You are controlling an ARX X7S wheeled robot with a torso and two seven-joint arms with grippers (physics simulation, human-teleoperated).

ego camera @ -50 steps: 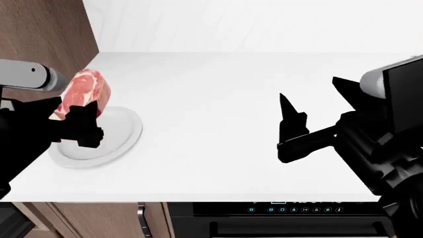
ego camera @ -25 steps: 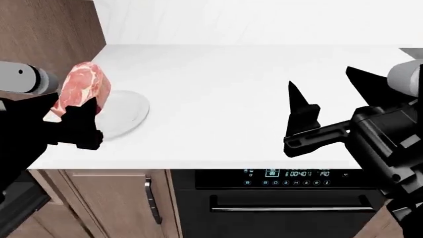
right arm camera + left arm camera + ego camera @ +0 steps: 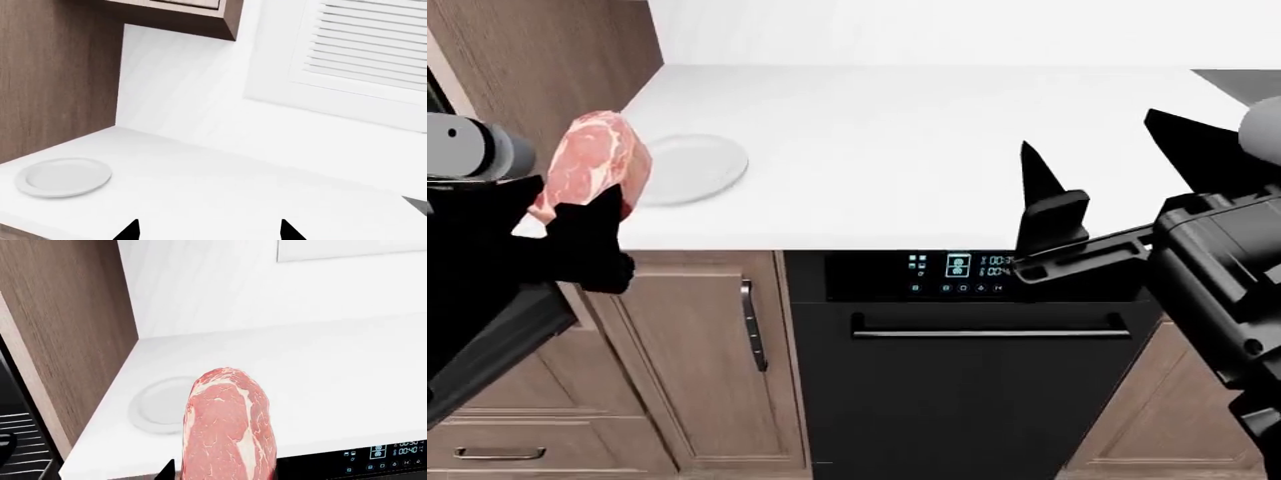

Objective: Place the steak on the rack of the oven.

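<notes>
While hidden overhead, rack [image 3: 17,440] bars beside gripped steak [image 3: 228,430], wrist-side.

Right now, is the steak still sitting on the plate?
No: the left gripper holds the steak in the air off the counter's front edge, and the plate lies bare behind it.

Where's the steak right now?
In the head view the steak is at the left, held up in the left hand, off the white plate and over the counter's front edge.
</notes>
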